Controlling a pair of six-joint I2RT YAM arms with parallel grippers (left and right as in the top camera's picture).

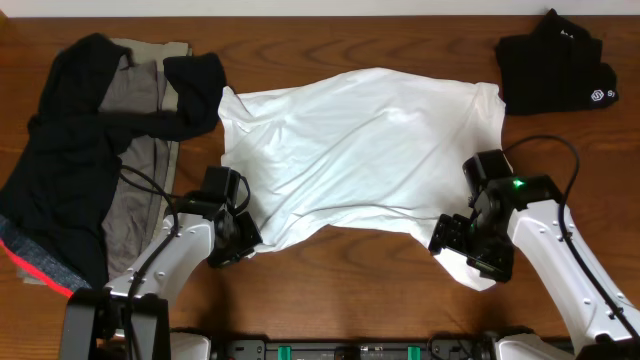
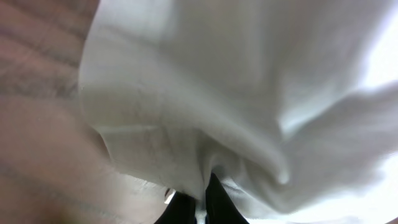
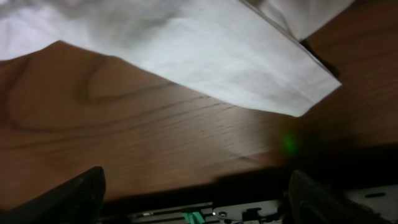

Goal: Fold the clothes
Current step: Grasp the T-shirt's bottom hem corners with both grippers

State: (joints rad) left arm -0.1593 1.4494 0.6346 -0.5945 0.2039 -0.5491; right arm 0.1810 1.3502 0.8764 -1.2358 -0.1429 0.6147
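Your left fingers [image 2: 217, 205] are clenched on the white T-shirt [image 1: 360, 150], pinching a bunched fold of its near left edge; in the left wrist view the cloth gathers into creases right where the two dark tips meet. Your right fingers [image 3: 68, 196] are spread wide and grip nothing. Bare desk [image 3: 155, 143] shows between them, and the shirt's near right corner lies just beyond the tips. They do not touch the cloth.

The T-shirt lies spread across the middle of the desk, rumpled, its near edge drawn up in an arch between your two arms. A heap of black and grey clothes [image 1: 90, 160] with a red hem sits at the left. A folded black garment [image 1: 555, 65] rests at the far right corner.
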